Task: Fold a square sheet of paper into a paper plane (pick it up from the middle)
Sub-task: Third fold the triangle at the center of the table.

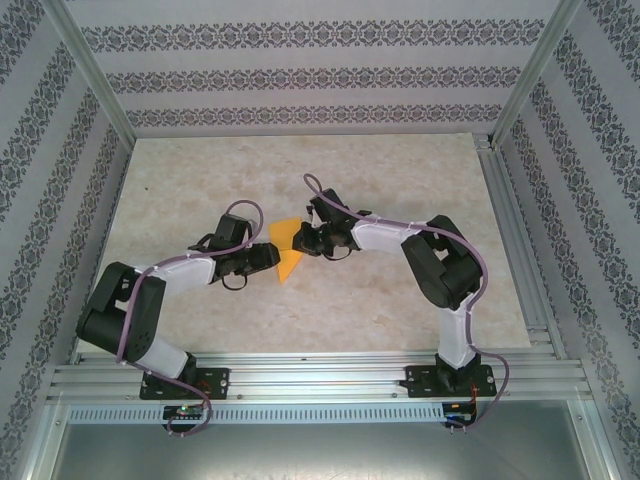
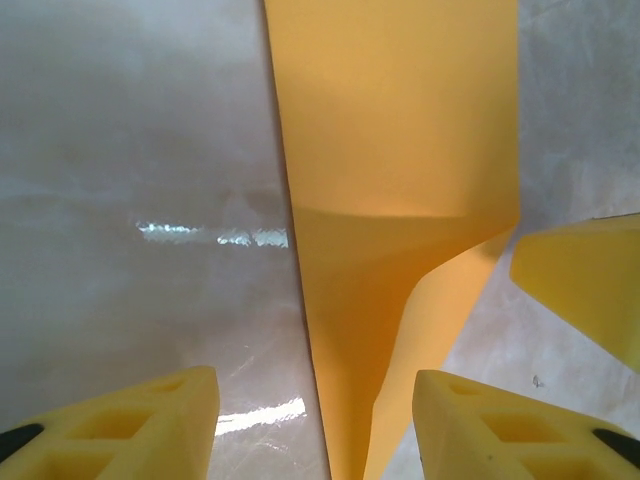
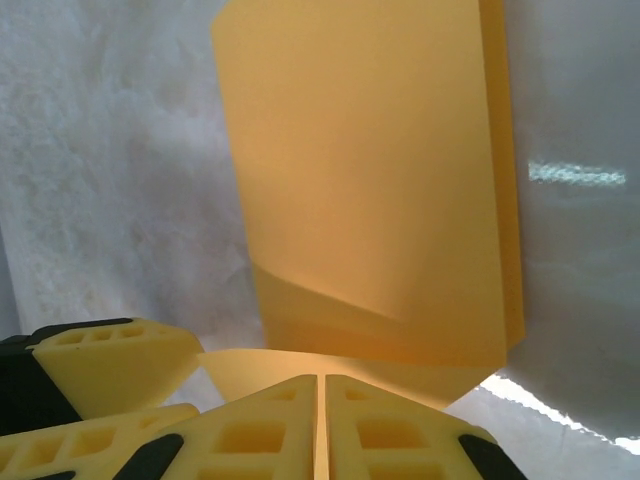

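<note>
from where i stand over the arms, the left arm (image 1: 125, 315) reaches in from 7 o'clock across the pale marbled worktop (image 1: 420, 180). the left jaws sit low at 9 o'clock of the paper (image 1: 288, 263). those jaws are released: seen from the left wrist, their two yellow fingers (image 2: 150, 420) stand apart at the bottom. the paper's narrow tail runs down through the gap, touching neither as far as i can see.

the paper is an orange-yellow sheet, partly folded, near the middle of the worktop between the two sets of jaws. its pointed end aims toward 6 o'clock and a wider flap tips up toward 12 o'clock.

on from there, at 2 o'clock of the paper, the right jaws are clenched on it. from the right wrist, their fingers (image 3: 290, 410) press flat together with only a thin seam between them. the sheet's near edge disappears between them, and the rest rises broad and creased in front. the right arm (image 1: 445, 265) bends back to its base at 5 o'clock.
</note>
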{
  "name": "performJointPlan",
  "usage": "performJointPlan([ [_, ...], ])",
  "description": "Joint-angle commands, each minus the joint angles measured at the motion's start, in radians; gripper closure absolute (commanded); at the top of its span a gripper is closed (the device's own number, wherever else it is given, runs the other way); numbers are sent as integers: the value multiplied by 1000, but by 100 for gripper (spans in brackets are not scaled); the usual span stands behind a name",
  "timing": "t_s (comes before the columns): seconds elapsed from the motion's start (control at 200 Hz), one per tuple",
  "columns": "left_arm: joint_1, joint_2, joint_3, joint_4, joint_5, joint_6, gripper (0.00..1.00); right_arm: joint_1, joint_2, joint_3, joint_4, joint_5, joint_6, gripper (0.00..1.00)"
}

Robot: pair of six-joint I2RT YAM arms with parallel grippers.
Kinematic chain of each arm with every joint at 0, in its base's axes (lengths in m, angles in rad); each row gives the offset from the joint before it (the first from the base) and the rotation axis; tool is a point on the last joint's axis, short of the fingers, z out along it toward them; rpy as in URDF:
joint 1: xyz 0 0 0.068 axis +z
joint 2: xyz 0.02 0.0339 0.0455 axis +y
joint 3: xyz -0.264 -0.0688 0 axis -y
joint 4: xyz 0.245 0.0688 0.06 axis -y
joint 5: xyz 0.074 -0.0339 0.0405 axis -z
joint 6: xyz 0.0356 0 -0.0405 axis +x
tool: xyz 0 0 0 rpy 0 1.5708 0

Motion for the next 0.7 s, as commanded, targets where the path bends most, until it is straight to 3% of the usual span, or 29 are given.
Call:
performJointPlan([
  [0.0,16,26,-1,68,80,-18,49,3,40,44,-63,22,-50,89],
  [0.115,17,22,16,26,49,-5,59,-4,82,61,-88,4,-61,89],
  [0.26,16,47,41,-30,13,8,59,-2,95,82,-163,50,-87,89],
  [0.46,15,118,42,41,80,-19,65,4,88,80,-219,77,-119,90],
  [0.694,-19,74,34,56,111,-67,68,11,26,40,-283,128,-167,91],
])
